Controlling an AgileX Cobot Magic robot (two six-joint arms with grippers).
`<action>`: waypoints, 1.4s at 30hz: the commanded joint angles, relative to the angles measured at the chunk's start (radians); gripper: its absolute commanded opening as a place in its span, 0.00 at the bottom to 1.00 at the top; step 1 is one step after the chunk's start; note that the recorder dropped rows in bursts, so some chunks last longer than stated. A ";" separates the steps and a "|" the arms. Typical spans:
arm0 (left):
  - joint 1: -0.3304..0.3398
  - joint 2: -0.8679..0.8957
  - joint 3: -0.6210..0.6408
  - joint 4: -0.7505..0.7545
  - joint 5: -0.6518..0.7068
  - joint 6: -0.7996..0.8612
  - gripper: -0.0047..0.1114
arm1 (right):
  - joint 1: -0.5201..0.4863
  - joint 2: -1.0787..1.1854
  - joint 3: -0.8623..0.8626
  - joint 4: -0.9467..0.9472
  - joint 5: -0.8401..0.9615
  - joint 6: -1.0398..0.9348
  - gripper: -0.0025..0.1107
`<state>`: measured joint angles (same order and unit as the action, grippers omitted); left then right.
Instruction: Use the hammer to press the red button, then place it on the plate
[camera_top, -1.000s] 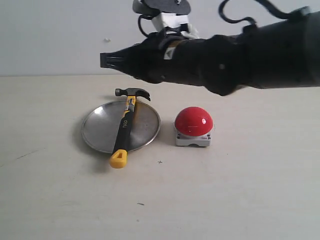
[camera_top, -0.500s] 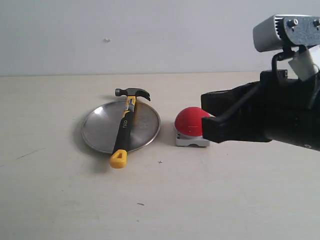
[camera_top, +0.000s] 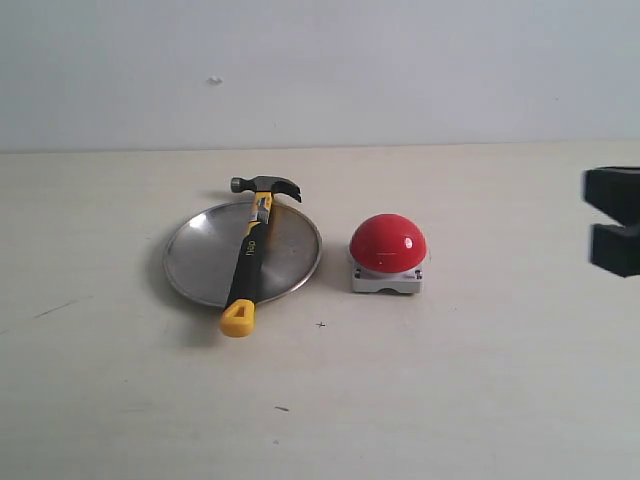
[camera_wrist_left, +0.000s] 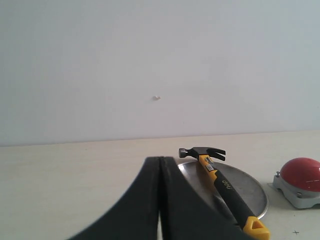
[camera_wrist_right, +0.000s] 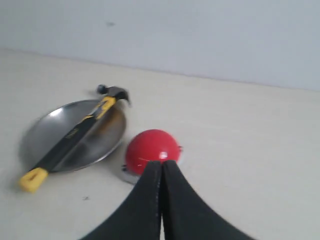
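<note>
Pale desk (camera_top: 480, 400) carries the plate (camera_top: 195, 265). The hammer (camera_top: 246, 262) lies across plate, head over far rim, yellow butt past near rim. The red button (camera_top: 387, 243) sits just beside plate, not touching. The left tool (camera_wrist_left: 160, 160) and right tool (camera_wrist_right: 161, 163) are both pinched closed, empty, clear of plate.

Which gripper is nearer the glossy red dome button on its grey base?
Right, likely. The right gripper points straight at the red dome button; the left gripper faces the back wall, left of the round silver plate.
</note>
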<state>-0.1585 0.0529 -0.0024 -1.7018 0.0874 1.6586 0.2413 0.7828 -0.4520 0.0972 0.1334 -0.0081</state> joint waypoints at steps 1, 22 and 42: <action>0.002 -0.008 0.002 -0.003 -0.004 -0.006 0.04 | -0.196 -0.203 0.132 -0.003 -0.026 -0.006 0.02; 0.002 -0.008 0.002 -0.003 -0.004 -0.006 0.04 | -0.589 -0.783 0.438 -0.046 0.176 -0.120 0.02; 0.002 -0.008 0.002 -0.003 -0.004 -0.006 0.04 | -0.589 -0.783 0.436 -0.044 0.229 -0.121 0.02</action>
<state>-0.1585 0.0529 -0.0024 -1.7018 0.0874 1.6586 -0.3436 0.0064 -0.0169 0.0573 0.3608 -0.1283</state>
